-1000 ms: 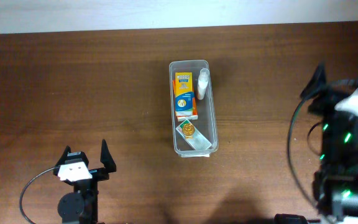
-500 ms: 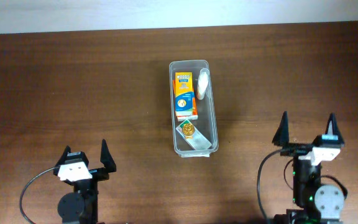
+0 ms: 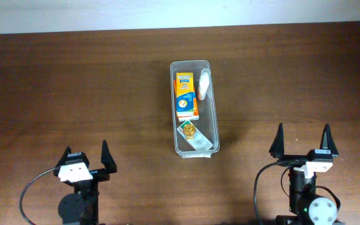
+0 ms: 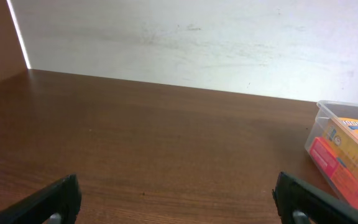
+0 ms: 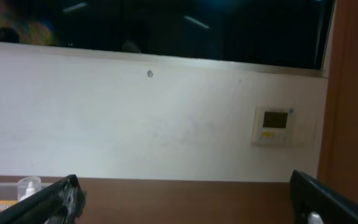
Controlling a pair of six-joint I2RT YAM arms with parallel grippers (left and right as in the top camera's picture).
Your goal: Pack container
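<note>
The clear plastic container [image 3: 214,122] stands at the table's middle. Inside it are an orange cardboard box [image 3: 185,96], a small white bottle [image 3: 204,84] along the right wall, and a clear packet with a gold coin-like piece [image 3: 190,130] at the near end. My left gripper [image 3: 85,158] is open and empty at the front left, far from the container. My right gripper [image 3: 302,141] is open and empty at the front right. The left wrist view shows the container's corner [image 4: 325,112] with the box [image 4: 353,146] at far right. The right wrist view shows the bottle's tip [image 5: 27,186] at lower left.
The brown wooden table [image 3: 74,81] ends at a white wall [image 3: 180,12] at the back. A wall thermostat [image 5: 276,125] shows in the right wrist view.
My right arm has come down from the far right edge to a parked pose at the front right, gripper open. The left arm and the container's contents have not moved.
</note>
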